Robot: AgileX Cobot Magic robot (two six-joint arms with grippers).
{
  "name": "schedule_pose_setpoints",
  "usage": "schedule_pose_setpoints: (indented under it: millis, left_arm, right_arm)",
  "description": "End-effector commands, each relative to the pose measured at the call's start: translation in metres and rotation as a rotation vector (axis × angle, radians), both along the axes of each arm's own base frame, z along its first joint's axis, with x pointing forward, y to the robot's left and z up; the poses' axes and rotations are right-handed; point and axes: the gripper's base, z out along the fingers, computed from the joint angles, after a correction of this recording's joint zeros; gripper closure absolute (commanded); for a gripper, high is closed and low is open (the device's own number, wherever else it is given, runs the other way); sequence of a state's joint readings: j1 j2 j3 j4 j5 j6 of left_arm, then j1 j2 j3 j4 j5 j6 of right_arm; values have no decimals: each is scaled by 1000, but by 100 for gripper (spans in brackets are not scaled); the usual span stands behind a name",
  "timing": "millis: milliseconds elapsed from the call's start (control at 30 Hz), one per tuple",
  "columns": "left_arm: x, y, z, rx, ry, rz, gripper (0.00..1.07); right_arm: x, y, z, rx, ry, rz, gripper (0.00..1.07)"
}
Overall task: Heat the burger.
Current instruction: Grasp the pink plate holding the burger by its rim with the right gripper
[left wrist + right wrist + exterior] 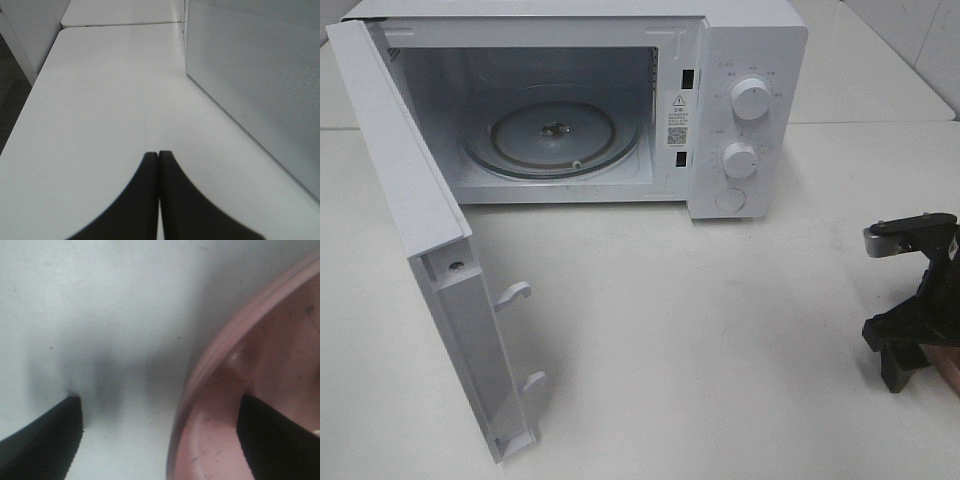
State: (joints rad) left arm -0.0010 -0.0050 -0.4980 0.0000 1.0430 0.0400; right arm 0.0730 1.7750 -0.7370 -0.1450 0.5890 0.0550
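The white microwave (pixel 745 50) stands with its door (pixel 410 200) swung wide, showing the glass turntable (pixel 555 135). A sticker (pixel 677 118) on the frame carries a warning triangle, small print and a QR code (none of it legible). The marks around the 2 knobs (pixel 750 98) are also too small to read. The left gripper (pixel 158 155) has its jaws pressed together above the table (pixel 100 125), beside the door. The right gripper (pixel 160 405) has its jaws apart, 1 finger inside the pink plate (pixel 210 365) and 1 outside its rim. The burger shows in no view, so its place cannot be told.
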Motion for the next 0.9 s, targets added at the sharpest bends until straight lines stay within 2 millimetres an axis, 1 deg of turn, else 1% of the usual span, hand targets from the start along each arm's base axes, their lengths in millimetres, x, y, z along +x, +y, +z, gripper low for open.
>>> schedule_pose_setpoints:
  millis: [33,67,100,133,167,233,267,300,333,400,633,900]
  left_arm:
    - [-4,0,0,-1,-30,2,106]
    - [-4,0,0,-1,-30,2,106]
    - [-4,0,0,-1,-30,2,106]
    - [-4,0,0,-1,-30,2,106]
    - [-4,0,0,-1,-30,2,106]
    - [-4,0,0,-1,-30,2,106]
    - [-4,0,0,-1,-30,2,106]
    - [-4,0,0,-1,-30,2,106]
    - [-4,0,0,-1,-30,2,106]
    - [-4,0,0,-1,-30,2,106]
    - [-4,0,0,-1,-30,2,106]
    - [-4,0,0,-1,-30,2,106]
  right_arm:
    - [0,-2,-3,-7,8,3,45]
    - [0,-2,-3,-15,8,6,56]
    - [0,-2,-3,-15,8,6,56]
    - [0,-3,-3,-19,7,3,61]
    - [0,-3,-3,-19,7,3,61]
    - [0,-4,-3,-36,5,-11,89]
    - [0,-4,-3,-36,5,-11,89]
    - [0,-4,-3,-36,5,-11,100]
    - [0,-4,-3,-36,5,-11,100]
    - [0,-4,-3,-36,5,-12,107]
    - [0,-4,-1,-38,-3,-35,107]
    - [-3,-1,10,-99,-21,-23,107]
